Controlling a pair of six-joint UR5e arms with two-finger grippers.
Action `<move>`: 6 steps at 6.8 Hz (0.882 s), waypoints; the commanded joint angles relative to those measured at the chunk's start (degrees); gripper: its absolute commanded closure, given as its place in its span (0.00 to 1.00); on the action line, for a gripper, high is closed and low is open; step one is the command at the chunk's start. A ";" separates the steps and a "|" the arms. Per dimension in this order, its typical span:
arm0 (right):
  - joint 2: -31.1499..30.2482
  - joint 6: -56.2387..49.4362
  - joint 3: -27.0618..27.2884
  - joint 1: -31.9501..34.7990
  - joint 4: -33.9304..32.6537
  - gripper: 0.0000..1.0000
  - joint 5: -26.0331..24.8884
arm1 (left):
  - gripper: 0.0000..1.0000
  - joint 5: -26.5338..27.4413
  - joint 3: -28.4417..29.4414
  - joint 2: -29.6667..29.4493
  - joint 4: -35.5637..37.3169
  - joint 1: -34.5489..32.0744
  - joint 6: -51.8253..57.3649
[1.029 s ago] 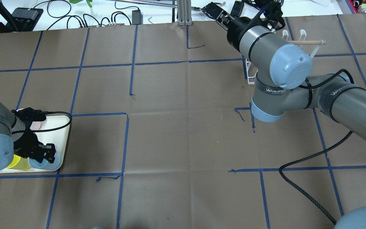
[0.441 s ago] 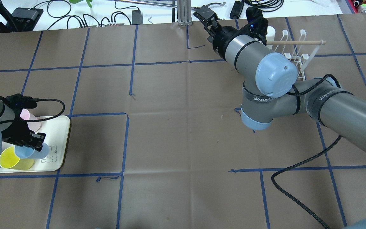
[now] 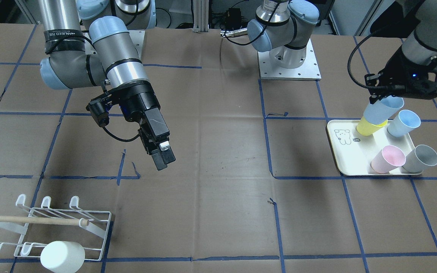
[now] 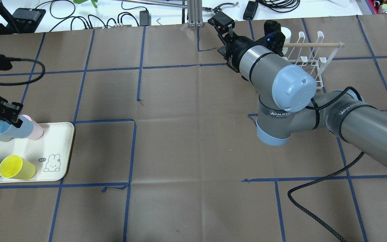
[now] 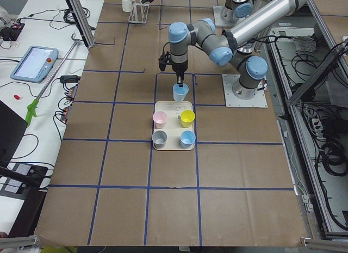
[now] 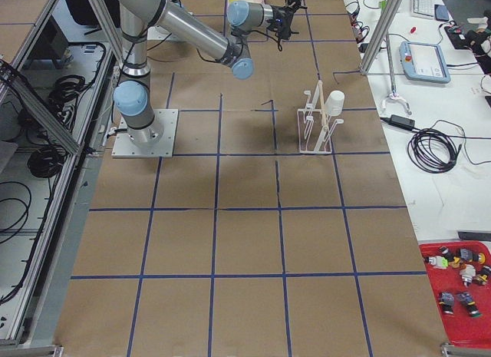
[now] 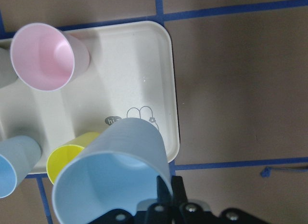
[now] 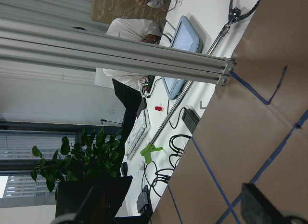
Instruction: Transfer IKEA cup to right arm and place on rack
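Lifting out of the tray is judged to be the step in hand; the hand-over is not yet begun. The pale blue cup (image 3: 383,109) is pinched by its rim wall in the jaws of the left gripper (image 3: 378,99), one jaw inside and one outside. It is held tilted in the air above the cream tray (image 3: 340,155). Four other cups are left on the tray: yellow cup (image 3: 370,127), second blue cup (image 3: 404,123), pink cup (image 3: 387,159), grey cup (image 3: 421,158).

Next, the cup is likely to be carried toward the middle of the bench, its body offered sideways so it can be taken cleanly.

The left arm (image 3: 421,40) is reached in high, wrist pointed almost straight down. The right arm (image 3: 118,66) is bent at the elbow, its wrist slanted down over mid-bench. The right gripper (image 3: 163,159) is empty, jaws spread, well apart from the cup. The rack (image 3: 32,219) is seen at the bench's right end, a white cup (image 3: 62,256) already on it.
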 commanded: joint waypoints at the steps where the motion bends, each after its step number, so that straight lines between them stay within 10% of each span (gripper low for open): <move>1: -0.06 0.65 0.00 -0.13 -0.04 0.00 0.01 | 1.00 -7.92 11.98 -7.33 -3.21 -1.64 0.44; 6: -0.06 -0.06 -0.18 -0.57 0.93 0.00 -0.25 | 1.00 -50.46 2.48 -10.79 34.77 -4.36 3.16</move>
